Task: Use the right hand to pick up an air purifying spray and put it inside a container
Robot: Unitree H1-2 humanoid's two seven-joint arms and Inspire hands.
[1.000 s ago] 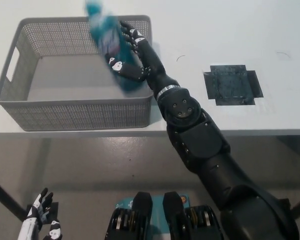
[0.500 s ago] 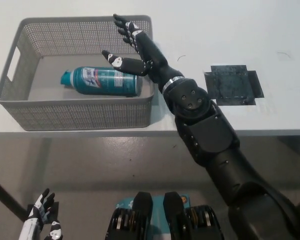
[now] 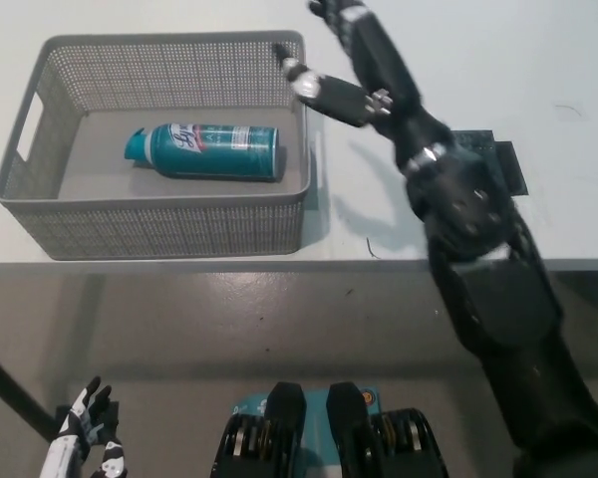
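A teal air purifying spray can (image 3: 204, 151) lies on its side on the floor of the grey mesh basket (image 3: 40, 219), cap toward the left. My black right hand (image 3: 349, 55) is open above the table, just right of the basket's right wall, holding nothing. Its fingers are spread and reach toward the top edge of the picture. My white left hand (image 3: 82, 445) rests low at the bottom left, below the table's edge, with its fingers apart.
A dark square patch (image 3: 493, 164) lies on the white table (image 3: 478, 70) to the right, partly hidden behind my right arm. The table's front edge runs across the picture below the basket.
The spray can left my right hand and now lies in the basket. My right hand has drawn out of the basket, moving right and up.
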